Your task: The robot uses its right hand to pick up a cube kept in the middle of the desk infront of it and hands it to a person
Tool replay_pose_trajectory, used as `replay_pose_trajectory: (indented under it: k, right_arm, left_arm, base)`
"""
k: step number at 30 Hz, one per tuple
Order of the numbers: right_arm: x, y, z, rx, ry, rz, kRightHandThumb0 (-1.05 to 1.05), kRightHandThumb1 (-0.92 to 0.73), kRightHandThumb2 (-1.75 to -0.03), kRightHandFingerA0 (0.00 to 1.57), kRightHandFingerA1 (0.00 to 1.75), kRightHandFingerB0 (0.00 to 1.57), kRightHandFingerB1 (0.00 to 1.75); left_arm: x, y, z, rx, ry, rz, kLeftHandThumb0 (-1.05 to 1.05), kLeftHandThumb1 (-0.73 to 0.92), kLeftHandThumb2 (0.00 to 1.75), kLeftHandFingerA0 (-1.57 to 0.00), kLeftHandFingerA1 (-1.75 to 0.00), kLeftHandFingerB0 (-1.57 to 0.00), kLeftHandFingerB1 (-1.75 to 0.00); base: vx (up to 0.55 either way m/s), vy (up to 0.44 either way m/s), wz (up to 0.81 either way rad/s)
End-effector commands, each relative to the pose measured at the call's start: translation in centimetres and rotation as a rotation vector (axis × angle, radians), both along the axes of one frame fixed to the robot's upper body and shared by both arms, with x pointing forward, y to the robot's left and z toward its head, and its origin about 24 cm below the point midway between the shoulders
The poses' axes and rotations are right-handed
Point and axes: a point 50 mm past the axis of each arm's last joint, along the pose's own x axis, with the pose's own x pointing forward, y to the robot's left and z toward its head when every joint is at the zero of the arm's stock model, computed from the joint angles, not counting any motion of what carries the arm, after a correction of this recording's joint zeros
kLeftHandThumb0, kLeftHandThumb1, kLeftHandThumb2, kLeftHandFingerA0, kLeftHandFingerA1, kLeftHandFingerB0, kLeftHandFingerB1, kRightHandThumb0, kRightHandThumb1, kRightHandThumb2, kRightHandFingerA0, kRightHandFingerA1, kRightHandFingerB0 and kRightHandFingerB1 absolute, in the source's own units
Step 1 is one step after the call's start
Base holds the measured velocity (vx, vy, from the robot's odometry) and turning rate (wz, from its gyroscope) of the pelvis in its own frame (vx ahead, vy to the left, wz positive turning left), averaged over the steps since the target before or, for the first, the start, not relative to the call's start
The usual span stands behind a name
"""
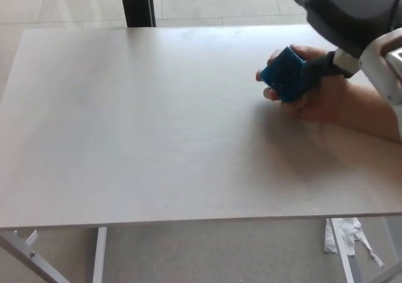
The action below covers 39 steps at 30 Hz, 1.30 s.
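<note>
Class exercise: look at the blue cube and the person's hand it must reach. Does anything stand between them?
Nothing visible does. The blue cube already sits in the person's hand, whose fingers curl around it above the desk. The robot's right hand is above and behind it.

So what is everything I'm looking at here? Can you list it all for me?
cube: one, blue, above the desk's right side, gripped in the person's hand
desk: one, pale grey-white top, fills most of the view
desk legs: white metal, under the front edge
post: one, black, behind the desk
paper scrap: white, on the floor at lower right
person's hand: one, curled around the cube
right robot hand: one, dark grey, white wrist, above the person's hand; open or shut unclear
</note>
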Motion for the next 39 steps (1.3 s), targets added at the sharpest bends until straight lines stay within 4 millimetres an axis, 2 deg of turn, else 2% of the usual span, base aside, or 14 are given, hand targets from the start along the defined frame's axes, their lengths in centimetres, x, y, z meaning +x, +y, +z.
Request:
replay_pose_trajectory:
  k: [1, 4, 5, 6, 10, 13, 14, 22, 31, 33, 34, 35, 36, 39]
  right_arm:
    - [-8.9, -7.7, 6.4, 0.220, -0.028, -0.056, -0.86, -0.47, -0.90, 0.00, 0.25, 0.01, 0.19]
    - [-12.9, -10.9, 7.0, 0.323, -0.105, -0.096, -0.83, -0.50, -0.89, 0.01, 0.37, 0.10, 0.27]
    - [-14.3, -11.8, 7.1, 0.380, -0.122, -0.130, -0.74, -0.59, -0.59, 0.14, 0.40, 0.13, 0.30]
    - [-15.8, -12.8, 7.0, 0.446, -0.164, -0.143, -0.72, -0.46, -0.82, 0.22, 0.49, 0.15, 0.42]
    - [-20.6, -17.1, 5.7, 0.547, -0.314, -0.251, -0.68, -0.49, -0.87, 0.63, 0.56, 0.44, 0.49]
    - [-25.2, -21.0, 3.6, 0.628, -0.456, -0.432, -0.66, -0.46, -0.85, 0.77, 0.61, 0.55, 0.53]
    - [-26.1, -21.9, 2.9, 0.641, -0.490, -0.461, -0.63, -0.55, -0.58, 0.87, 0.51, 0.64, 0.39]
    - [-32.9, -30.3, -6.2, 0.780, -0.679, -0.939, -0.58, -0.60, -0.59, 0.95, 0.88, 0.72, 0.43]
    - [-34.3, -33.8, -12.8, 1.138, -0.710, -1.278, -0.58, -0.58, -0.59, 0.95, 1.17, 0.66, 0.49]
    - [-34.4, -34.1, -13.8, 1.211, -0.744, -1.305, -0.59, -0.48, -0.79, 1.05, 1.36, 0.57, 0.61]
    - [-34.5, -34.3, -14.4, 1.252, -0.773, -1.359, -0.49, -0.60, -0.58, 1.03, 1.67, 0.70, 0.53]
    - [-34.3, -34.5, -14.9, 1.307, -0.840, -1.399, -0.43, -0.46, -0.90, 1.31, 1.40, 0.69, 0.73]
    - [-33.9, -34.8, -15.3, 1.387, -0.887, -1.430, -0.46, -0.62, -0.64, 0.83, 1.62, 0.71, 0.71]
    - [-33.6, -34.9, -16.1, 1.503, -0.901, -1.437, -0.47, -0.72, -0.65, 0.69, 1.44, 0.59, 0.88]
  left_arm:
    - [-0.5, 0.4, 0.5, 0.022, 0.004, 0.004, -0.57, 0.66, 0.60, -0.62, -0.52, -0.57, -0.44]
    - [-0.6, 0.5, 0.5, 0.026, 0.003, 0.011, -0.58, 0.64, 0.60, -0.61, -0.51, -0.55, -0.43]
    - [-0.6, 0.5, 0.5, 0.024, 0.001, 0.017, -0.56, 0.64, 0.60, -0.62, -0.51, -0.56, -0.43]
    - [-0.6, 0.5, 0.6, 0.018, -0.006, 0.026, -0.56, 0.64, 0.60, -0.64, -0.51, -0.57, -0.43]
    - [-0.5, 0.6, 0.6, 0.023, -0.023, 0.045, -0.55, 0.62, 0.59, -0.67, -0.56, -0.59, -0.44]
    - [-0.6, 0.7, 0.8, 0.027, -0.029, 0.045, -0.59, 0.62, 0.59, -0.67, -0.57, -0.59, -0.44]
    - [-0.6, 0.8, 0.8, 0.032, -0.019, 0.037, -0.59, 0.63, 0.59, -0.64, -0.54, -0.58, -0.43]
    - [-0.4, 0.6, 0.7, 0.026, -0.034, 0.041, -0.54, 0.62, 0.59, -0.69, -0.57, -0.62, -0.45]
    - [0.3, 1.0, 1.2, 0.033, -0.025, -0.016, -0.60, 0.66, 0.60, -0.57, -0.55, -0.55, -0.44]
    - [0.5, 0.9, 1.1, 0.035, -0.020, -0.018, -0.60, 0.66, 0.60, -0.56, -0.54, -0.55, -0.44]
    - [0.5, 0.8, 0.9, 0.036, -0.012, -0.006, -0.60, 0.65, 0.60, -0.61, -0.52, -0.54, -0.43]
    - [0.4, 0.7, 0.7, 0.034, -0.015, 0.006, -0.60, 0.65, 0.60, -0.64, -0.54, -0.57, -0.43]
    - [0.4, 0.7, 0.8, 0.033, -0.018, 0.003, -0.63, 0.65, 0.60, -0.57, -0.52, -0.52, -0.42]
    - [0.3, 0.9, 1.0, 0.033, -0.025, -0.005, -0.61, 0.65, 0.60, -0.58, -0.54, -0.54, -0.43]
  base:
    - [0.00, 0.000, 0.00]
    - [0.00, 0.000, 0.00]
    - [0.00, 0.000, 0.00]
    - [0.00, 0.000, 0.00]
    - [0.00, 0.000, 0.00]
    - [0.00, 0.000, 0.00]
    - [0.00, 0.000, 0.00]
    - [0.00, 0.000, 0.00]
    - [0.00, 0.000, 0.00]
    - [0.00, 0.000, 0.00]
    - [0.00, 0.000, 0.00]
    - [0.00, 0.000, 0.00]
    - [0.00, 0.000, 0.00]
    - [0.00, 0.000, 0.00]
